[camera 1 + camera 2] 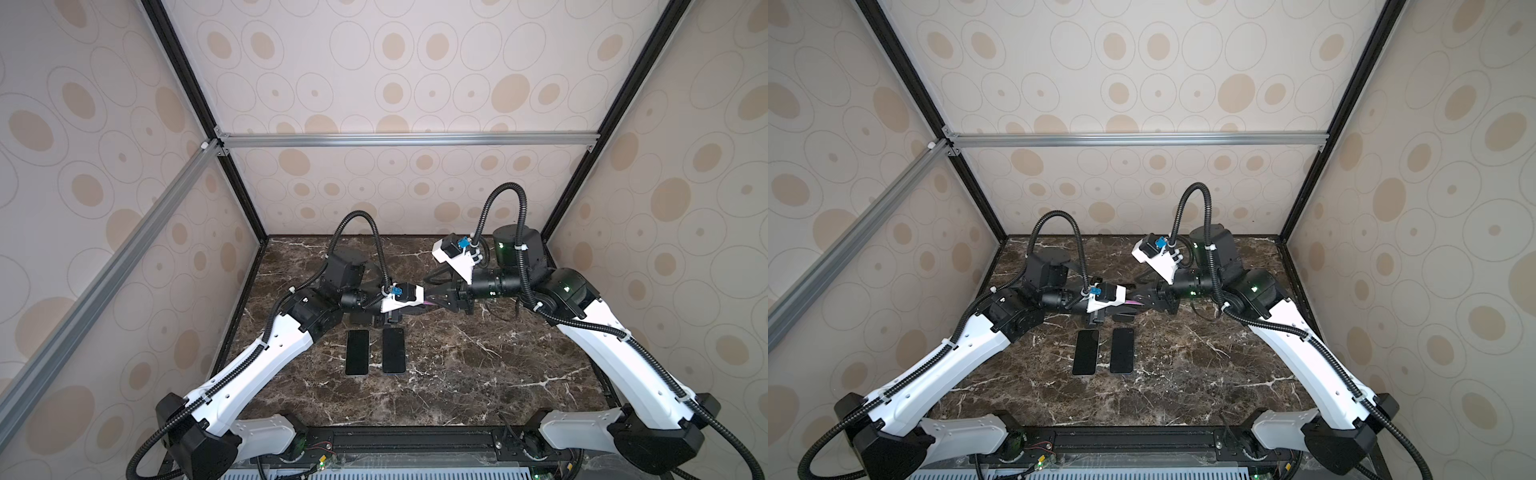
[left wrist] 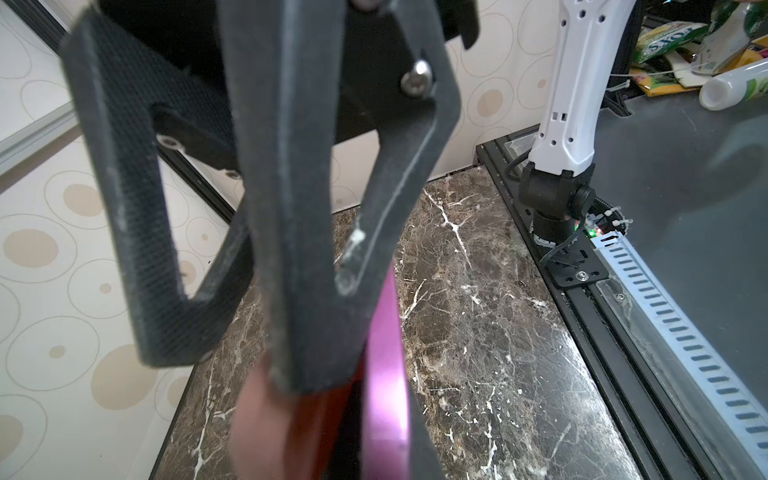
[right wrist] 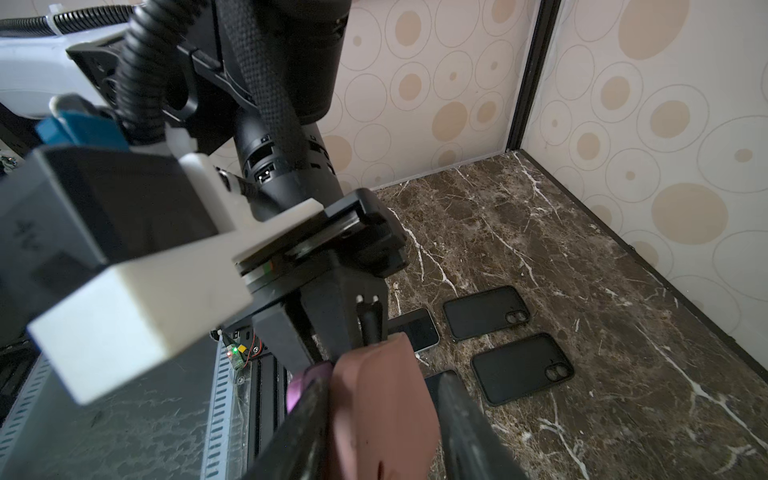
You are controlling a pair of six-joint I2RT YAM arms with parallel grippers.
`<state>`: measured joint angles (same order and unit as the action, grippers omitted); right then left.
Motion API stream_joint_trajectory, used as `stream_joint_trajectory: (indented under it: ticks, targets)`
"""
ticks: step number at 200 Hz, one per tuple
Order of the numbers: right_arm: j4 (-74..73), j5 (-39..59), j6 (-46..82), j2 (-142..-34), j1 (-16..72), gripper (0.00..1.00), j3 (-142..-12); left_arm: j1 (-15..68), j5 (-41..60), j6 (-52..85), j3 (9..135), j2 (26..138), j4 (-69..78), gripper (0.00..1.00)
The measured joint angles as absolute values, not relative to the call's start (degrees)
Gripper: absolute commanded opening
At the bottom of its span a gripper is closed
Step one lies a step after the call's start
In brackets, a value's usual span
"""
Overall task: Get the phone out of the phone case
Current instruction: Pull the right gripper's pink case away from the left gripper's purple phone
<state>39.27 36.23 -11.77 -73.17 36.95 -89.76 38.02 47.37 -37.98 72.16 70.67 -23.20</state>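
Two bare phones (image 1: pixel 357 352) (image 1: pixel 393 350), two black cases (image 3: pixel 485 311) (image 3: pixel 521 368) beside

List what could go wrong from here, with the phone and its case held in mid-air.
1. The pink-purple phone and its reddish-brown case hang above the dark marble table; a slipped grip could drop them.
2. The left end effector and right end effector meet almost tip to tip, so a jerky pull might knock them together.

Pink-edged phone (image 2: pixel 384 374) edge-on, against a reddish-brown phone case (image 3: pixel 382 407), both aloft over tabletop
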Motion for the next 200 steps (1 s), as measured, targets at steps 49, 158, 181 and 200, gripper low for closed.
stream_joint_trajectory:
  ticks: [49,158,181,200]
  targets:
    - [43.09,31.62,-14.11,-74.41,37.69,0.40,-92.09,38.02,46.04,-37.89,71.85,70.67,-23.16,0.00]
    - [50.04,29.56,-16.82,-78.78,39.11,0.18,-96.07,38.02,43.62,-35.99,67.68,69.30,-20.53,0.00]
    - [50.28,30.46,-14.28,-79.57,38.85,0.08,-96.86,37.93,43.18,-34.65,66.50,68.58,-18.41,0.00]
    - [48.90,32.18,-10.90,-79.22,37.10,0.00,-96.25,37.93,43.18,-33.32,65.69,68.03,-16.05,0.00]
